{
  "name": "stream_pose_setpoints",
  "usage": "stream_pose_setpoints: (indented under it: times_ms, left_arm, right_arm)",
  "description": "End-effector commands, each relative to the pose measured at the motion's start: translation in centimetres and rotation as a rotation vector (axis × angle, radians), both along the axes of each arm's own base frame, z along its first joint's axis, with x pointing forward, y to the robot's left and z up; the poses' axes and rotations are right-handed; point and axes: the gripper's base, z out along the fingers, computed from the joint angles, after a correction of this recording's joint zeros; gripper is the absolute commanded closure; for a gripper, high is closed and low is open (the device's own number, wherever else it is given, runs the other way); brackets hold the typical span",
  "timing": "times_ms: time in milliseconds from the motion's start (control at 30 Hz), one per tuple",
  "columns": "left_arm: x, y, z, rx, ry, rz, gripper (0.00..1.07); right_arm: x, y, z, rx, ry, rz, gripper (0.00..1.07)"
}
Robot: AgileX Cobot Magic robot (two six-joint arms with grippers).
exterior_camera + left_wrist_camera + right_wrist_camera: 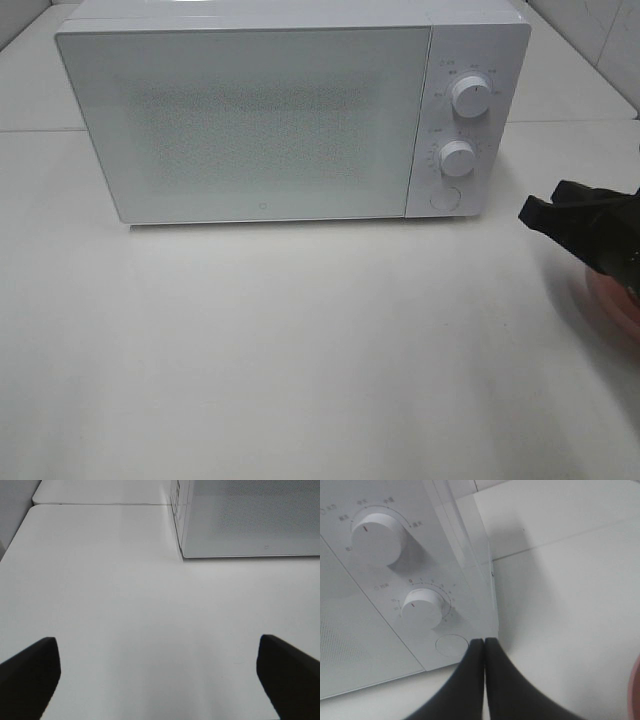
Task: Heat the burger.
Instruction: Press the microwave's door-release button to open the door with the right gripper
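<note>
Your right gripper (484, 647) is closed, its two dark fingers (507, 690) pressed flat together with nothing between them. In its wrist view the joined tips point at the lower corner of the control panel on the microwave (380, 650). They sit just beside the round button (451, 645), which lies under the lower knob (422, 609), and the upper knob (376, 537) is farther along the same panel. Whether the tips touch the panel you cannot tell from that view. The high camera shows the right gripper (530, 212) off to the right of the microwave (250, 120), level with its lower front corner and apart from it, with bare table (300, 350) between them. Under the arm, a curve of the pink plate (612, 305) shows at the right edge of the high view, and a sliver of its rim also appears in the wrist view. The burger itself you cannot see, because the arm covers whatever sits on that plate. The microwave's door (200, 70) is shut flush with the front. Your left gripper (160, 680) stands wide open, its fingers (27, 675) at the two edges of its view with only table between them, holding nothing. The microwave's front corner lies ahead of it, well apart.
</note>
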Motion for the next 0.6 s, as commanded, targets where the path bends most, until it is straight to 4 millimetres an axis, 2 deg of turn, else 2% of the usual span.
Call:
stream_pose_setpoints:
  times_ms: [33, 167, 300, 367, 533, 600]
  left_arm:
    - [-0.2, 0.0, 0.1, -0.005, -0.028, -0.004, 0.07]
    - [-0.2, 0.0, 0.1, -0.005, -0.028, -0.004, 0.07]
    - [-0.2, 0.0, 0.1, -0.005, -0.028, -0.004, 0.07]
    - [-0.2, 0.0, 0.1, -0.005, -0.028, -0.004, 0.07]
    - [-0.2, 0.0, 0.1, -0.005, -0.028, -0.004, 0.07]
    - [-0.2, 0.0, 0.1, -0.005, -0.028, -0.004, 0.07]
  right_arm:
    - [0.2, 0.9, -0.5, 0.192, -0.004, -0.123, 1.07]
    - [0.8, 1.9, -0.7, 0.273, 0.002, -0.133, 1.07]
    - [1.8, 3.8, -0.7, 0.377, -0.002, -0.108, 1.07]
    - [2.0, 3.9, -0.8, 0.404, 0.002, -0.119, 1.07]
    - [3.1, 4.7, -1.6, 0.574, 0.07, -0.184, 1.07]
    - [4.1, 5.4, -2.0, 0.676, 0.099, -0.216, 1.07]
